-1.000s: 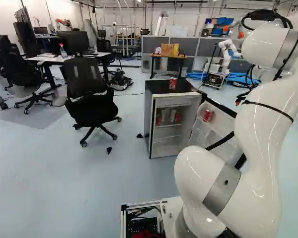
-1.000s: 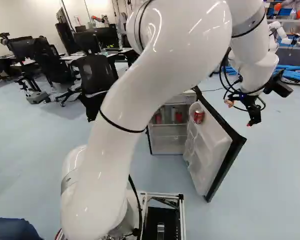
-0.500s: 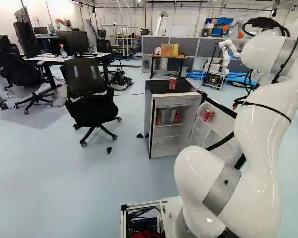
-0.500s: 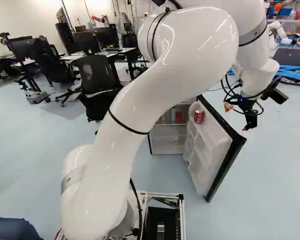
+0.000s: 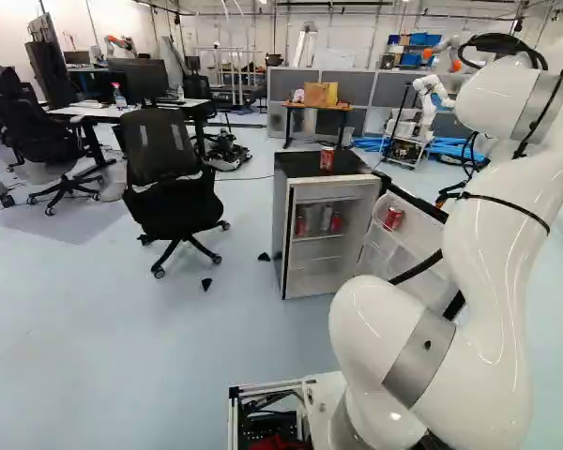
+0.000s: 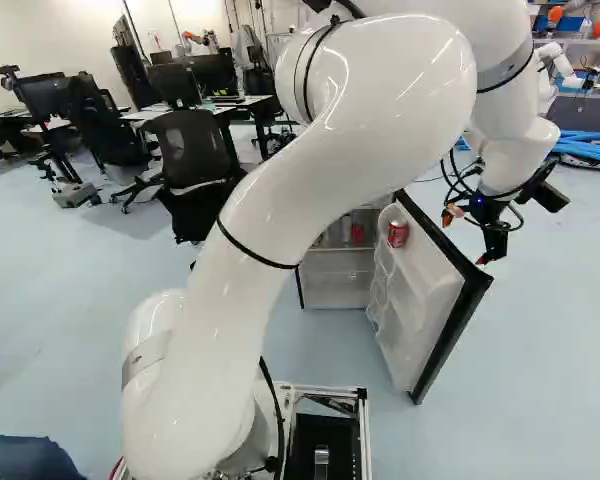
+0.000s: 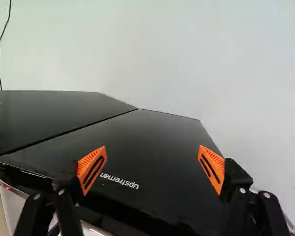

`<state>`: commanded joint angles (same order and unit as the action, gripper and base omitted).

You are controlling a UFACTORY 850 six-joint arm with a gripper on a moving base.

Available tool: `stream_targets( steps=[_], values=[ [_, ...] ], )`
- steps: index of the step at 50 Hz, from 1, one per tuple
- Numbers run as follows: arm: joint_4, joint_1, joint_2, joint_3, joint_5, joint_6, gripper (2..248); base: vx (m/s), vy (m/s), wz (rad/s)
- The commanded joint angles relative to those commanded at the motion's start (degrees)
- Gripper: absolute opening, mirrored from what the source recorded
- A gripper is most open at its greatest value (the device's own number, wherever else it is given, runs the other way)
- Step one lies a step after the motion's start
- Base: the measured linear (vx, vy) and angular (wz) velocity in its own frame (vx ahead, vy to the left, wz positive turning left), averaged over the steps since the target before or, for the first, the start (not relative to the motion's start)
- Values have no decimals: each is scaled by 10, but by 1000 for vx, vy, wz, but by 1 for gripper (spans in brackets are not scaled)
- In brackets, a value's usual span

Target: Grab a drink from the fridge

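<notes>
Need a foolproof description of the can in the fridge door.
Find the small black-topped fridge standing open, mid left base view. Its open door is on the right; the red can sits near the door's upper end. No other can shows in that door: another red can stands on top, more cans inside.

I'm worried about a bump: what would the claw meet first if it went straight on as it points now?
Probably the black panel of the fridge, which shows ahead of the open claw. Depth is unclear, though: it might skim over that and meet the pale floor beyond.
</notes>
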<state>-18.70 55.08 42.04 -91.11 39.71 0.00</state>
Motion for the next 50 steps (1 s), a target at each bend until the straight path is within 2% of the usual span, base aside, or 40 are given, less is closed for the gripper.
stream_targets(
  steps=[50],
  values=[
    [0, -12, -22, 36, 37, 0, 247, 0, 0, 0]
  ],
)
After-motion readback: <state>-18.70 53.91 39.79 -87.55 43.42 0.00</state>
